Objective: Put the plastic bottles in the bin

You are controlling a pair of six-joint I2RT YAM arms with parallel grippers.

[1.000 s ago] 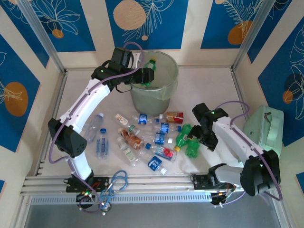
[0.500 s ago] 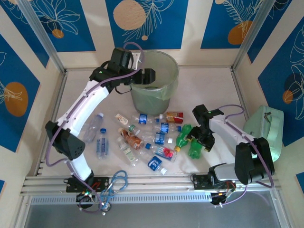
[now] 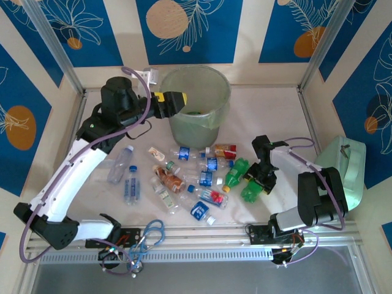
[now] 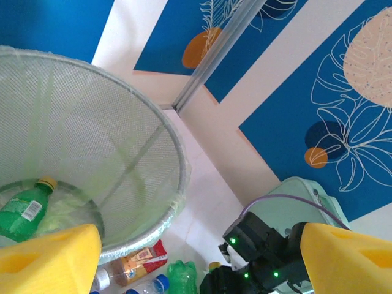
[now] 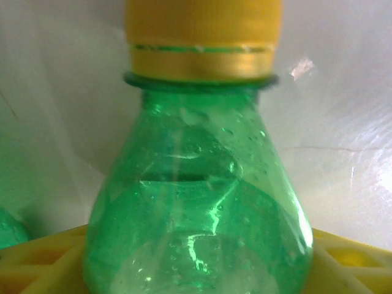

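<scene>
Left gripper (image 3: 176, 101) is drawing back, jaws wide, empty, bin (image 3: 197, 130) just ahead; right gripper (image 3: 256, 183) is straddling a yellow-capped green bottle (image 5: 196, 202), grip unclear.

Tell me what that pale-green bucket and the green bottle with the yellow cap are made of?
The bucket: thin translucent plastic, probably; light glows through its mesh-textured wall. The green bottle: clear tinted plastic, glossy; you see through it and highlights glint. Its yellow cap: opaque plastic, dull sheen.

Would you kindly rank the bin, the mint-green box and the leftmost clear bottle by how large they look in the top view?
Largest to smallest:
1. Bin
2. Mint-green box
3. Clear bottle, clearly the smallest
</scene>
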